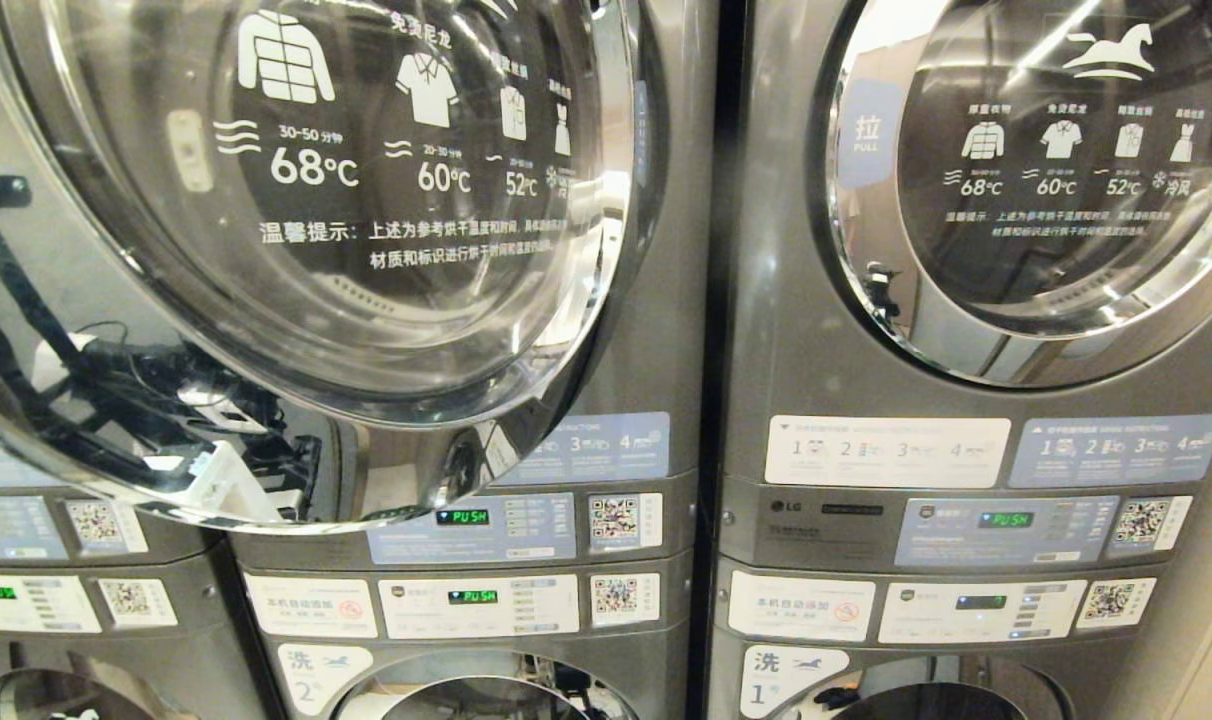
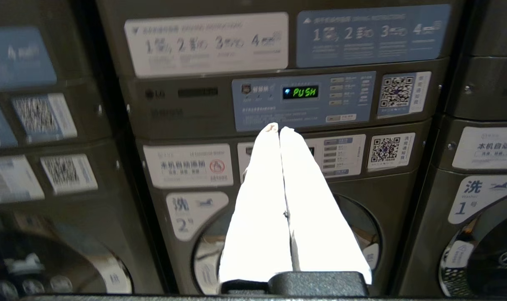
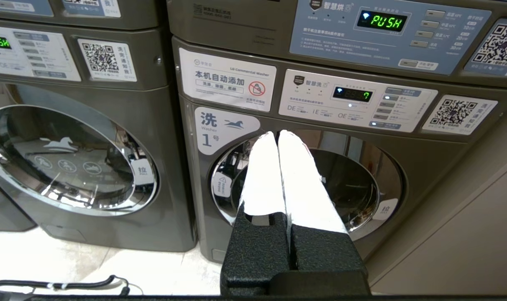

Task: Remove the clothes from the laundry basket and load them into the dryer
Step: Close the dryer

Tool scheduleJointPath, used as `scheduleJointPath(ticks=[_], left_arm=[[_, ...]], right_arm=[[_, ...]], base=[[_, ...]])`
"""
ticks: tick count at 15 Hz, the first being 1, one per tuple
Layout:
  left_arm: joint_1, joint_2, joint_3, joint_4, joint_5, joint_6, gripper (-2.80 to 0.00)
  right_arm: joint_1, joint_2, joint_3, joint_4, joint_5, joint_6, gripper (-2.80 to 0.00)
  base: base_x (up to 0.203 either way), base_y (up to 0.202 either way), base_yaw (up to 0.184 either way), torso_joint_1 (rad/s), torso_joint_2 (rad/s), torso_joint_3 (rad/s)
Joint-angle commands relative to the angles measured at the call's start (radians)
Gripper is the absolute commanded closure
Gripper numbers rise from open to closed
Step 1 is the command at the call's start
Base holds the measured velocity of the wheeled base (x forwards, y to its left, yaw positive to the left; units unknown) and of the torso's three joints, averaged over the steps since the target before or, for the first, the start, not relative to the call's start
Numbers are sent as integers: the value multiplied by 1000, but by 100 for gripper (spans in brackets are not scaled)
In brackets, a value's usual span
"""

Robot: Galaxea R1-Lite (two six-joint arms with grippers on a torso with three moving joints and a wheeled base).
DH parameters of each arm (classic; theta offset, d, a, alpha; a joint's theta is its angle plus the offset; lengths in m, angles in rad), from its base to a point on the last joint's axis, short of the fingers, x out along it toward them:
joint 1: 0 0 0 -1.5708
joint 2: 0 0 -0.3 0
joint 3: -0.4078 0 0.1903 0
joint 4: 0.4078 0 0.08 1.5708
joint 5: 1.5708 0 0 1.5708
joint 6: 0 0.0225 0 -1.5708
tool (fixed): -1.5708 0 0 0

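Dryer door (image 1: 296, 250) swung open, drum hidden, left gripper (image 2: 280, 128) and right gripper (image 3: 277, 133) closed, empty.

Hidden and cut-off parts, stacked laundry machines

From my head view neither arm shows; the open dryer door (image 1: 296, 250) runs off the top and left edges and covers the drum opening behind it. The small print under its temperature icons is too fine for me to read. Beyond the left gripper (image 2: 279, 128), the machines off to one side are blurred, labels unreadable. Past the right gripper (image 3: 277, 133), the washer door (image 3: 308, 184) is partly covered by the white fingers (image 3: 264, 175).
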Motion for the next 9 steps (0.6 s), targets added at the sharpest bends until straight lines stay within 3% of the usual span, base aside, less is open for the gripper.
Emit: scheduleJointPath(ticks=[1, 4, 6, 9], left_arm=[[0, -1, -25, -25, -47, 39, 0], [0, 73, -316, -52, -318, 23, 0], [-5, 250, -542, -60, -492, -15, 0], [-38, 573, -886, -68, -659, -90, 0]], right_arm=[[-3, -40, 14, 6, 3, -1, 0], [7, -14, 14, 5, 3, 1, 0], [16, 10, 14, 5, 3, 1, 0], [17, 5, 14, 4, 3, 1, 0]], base=[[0, 0, 0, 0, 0, 0], [0, 0, 0, 0, 0, 0], [0, 0, 0, 0, 0, 0], [0, 0, 0, 0, 0, 0]])
